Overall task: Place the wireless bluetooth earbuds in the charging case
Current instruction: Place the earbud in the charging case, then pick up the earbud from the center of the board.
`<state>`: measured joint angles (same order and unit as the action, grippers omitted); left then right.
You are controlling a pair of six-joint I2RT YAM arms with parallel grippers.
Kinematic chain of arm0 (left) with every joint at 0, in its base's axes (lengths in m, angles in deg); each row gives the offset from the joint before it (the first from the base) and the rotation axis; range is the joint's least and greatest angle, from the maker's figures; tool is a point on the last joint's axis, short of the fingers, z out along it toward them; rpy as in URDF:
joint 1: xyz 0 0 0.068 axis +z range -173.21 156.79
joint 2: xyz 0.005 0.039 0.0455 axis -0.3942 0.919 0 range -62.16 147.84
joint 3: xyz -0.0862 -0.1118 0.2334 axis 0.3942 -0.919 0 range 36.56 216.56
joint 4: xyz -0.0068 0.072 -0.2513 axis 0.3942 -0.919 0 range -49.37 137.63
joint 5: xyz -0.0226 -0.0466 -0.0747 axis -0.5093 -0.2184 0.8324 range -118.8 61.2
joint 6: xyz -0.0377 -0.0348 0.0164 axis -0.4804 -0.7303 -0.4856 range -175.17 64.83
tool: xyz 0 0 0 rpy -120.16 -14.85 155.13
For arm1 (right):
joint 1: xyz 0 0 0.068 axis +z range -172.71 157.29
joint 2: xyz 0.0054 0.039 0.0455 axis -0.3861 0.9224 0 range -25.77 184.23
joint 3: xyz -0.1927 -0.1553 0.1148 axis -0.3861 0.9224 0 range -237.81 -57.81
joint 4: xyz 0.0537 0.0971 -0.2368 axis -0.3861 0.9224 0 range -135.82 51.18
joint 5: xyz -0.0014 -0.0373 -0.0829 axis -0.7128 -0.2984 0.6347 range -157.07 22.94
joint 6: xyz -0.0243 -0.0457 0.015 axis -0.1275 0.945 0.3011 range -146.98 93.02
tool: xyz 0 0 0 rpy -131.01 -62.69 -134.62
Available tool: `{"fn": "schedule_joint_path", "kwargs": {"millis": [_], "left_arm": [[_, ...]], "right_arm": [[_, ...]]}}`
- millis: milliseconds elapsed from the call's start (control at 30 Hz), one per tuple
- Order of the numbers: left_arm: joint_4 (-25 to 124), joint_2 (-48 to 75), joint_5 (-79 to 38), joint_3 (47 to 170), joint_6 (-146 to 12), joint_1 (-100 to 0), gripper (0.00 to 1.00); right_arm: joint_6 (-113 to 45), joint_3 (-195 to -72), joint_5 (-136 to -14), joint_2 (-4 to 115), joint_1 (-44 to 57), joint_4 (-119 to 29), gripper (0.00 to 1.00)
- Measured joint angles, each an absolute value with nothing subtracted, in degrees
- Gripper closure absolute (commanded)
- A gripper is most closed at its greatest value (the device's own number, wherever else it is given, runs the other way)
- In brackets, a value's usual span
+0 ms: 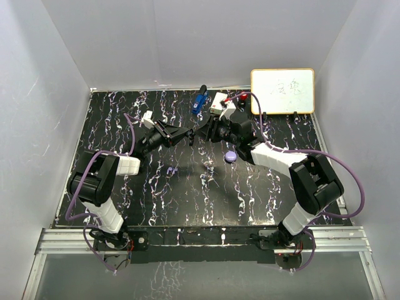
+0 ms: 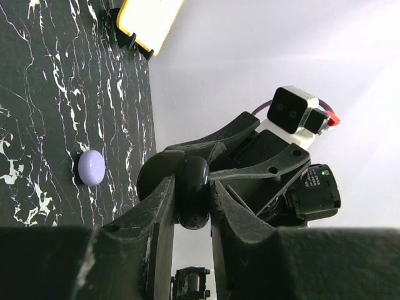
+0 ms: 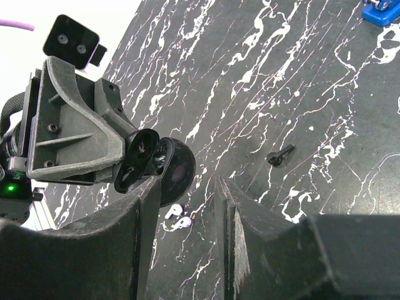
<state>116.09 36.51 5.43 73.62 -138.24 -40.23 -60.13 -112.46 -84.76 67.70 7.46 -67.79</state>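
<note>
**Item 1. My left hand** [image 2: 192,206]: fingers clamped on the black charging case [image 2: 195,172], gripping it by its flat sides and holding it off the table [image 1: 262,200]. In the right wrist view the case looks hinged open, with a glossy inner face turned toward my right hand.

**Item 2. My right hand** [image 3: 186,187]: fingers apart, nothing between them. The tips are just short of the black case, facing my left hand. I cannot tell whether they touch it.

**Item 3. Lilac earbuds** [image 3: 178,215]: a pair lying together on the table, below and just beyond my right fingertips.

**Item 4. Black earbud** [image 3: 279,155]: a single piece on the table, nearer to my right hand than the lilac earbuds. The second one is in the case.

**Item 5. Lilac case** [image 2: 91,167]: shut, on the table under my right forearm, apart from both hands.

**Item 6. Blue tool** [image 3: 381,11]: well beyond both hands, by the far wall.

**Step in hand (judged):** the case is held up ready, and one black earbud is already seated. The next move calls for my right hand to go down to the black earbud, pinch something very small by its body, and bring it back lined up with its socket.

**Markings:** the whiteboard [image 1: 282,90] beyond my right hand has dark handwriting that I cannot read. No brand or label is legible anywhere.
</note>
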Motion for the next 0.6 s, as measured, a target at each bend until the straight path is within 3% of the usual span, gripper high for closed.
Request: {"fn": "schedule_joint_path", "kwargs": {"millis": [600], "left_arm": [[116.0, 36.5, 5.4, 73.6, -138.1, -40.2, 1.0]], "right_arm": [[-60.0, -112.3, -82.4, 66.3, 7.9, -66.6, 0.6]]}}
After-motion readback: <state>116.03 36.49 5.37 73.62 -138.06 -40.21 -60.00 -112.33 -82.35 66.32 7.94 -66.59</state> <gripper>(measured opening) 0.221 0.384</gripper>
